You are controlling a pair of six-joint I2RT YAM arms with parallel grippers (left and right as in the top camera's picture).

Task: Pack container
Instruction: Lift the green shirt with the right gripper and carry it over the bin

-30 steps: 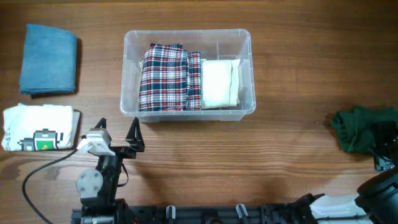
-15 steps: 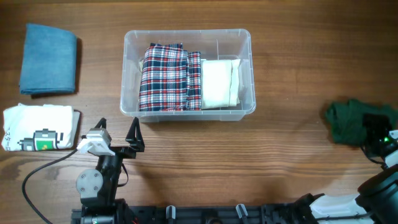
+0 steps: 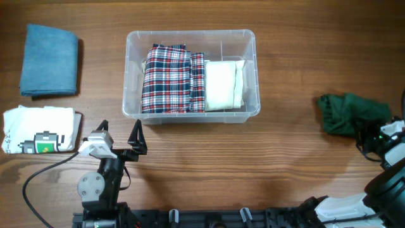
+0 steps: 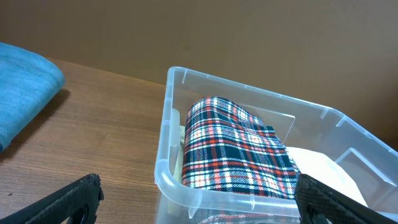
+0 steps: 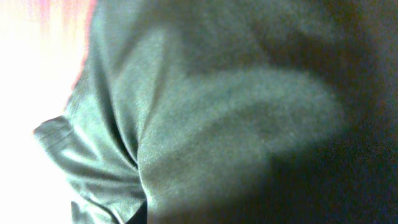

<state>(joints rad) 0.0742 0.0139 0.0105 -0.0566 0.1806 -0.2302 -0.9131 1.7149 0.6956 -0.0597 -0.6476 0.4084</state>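
Observation:
The clear plastic container [image 3: 190, 33] stands at the table's middle back, holding a folded plaid cloth [image 3: 172, 79] on the left and a folded white cloth [image 3: 223, 85] on the right. My left gripper [image 3: 120, 140] is open in front of the container's front left corner, whose rim [image 4: 186, 186] lies between its fingers in the left wrist view. A crumpled dark green garment [image 3: 345, 114] lies at the far right. My right gripper [image 3: 369, 132] is shut on its near right edge. The green fabric [image 5: 205, 124] fills the right wrist view and hides the fingers.
A folded blue towel [image 3: 49, 60] lies at the back left. A folded white shirt with a printed picture [image 3: 41, 130] sits below it, close to the left arm. A black cable [image 3: 44, 171] runs along the front left.
My right gripper has shut on the green garment and pulled it to the left, toward the container. The left arm has not moved.

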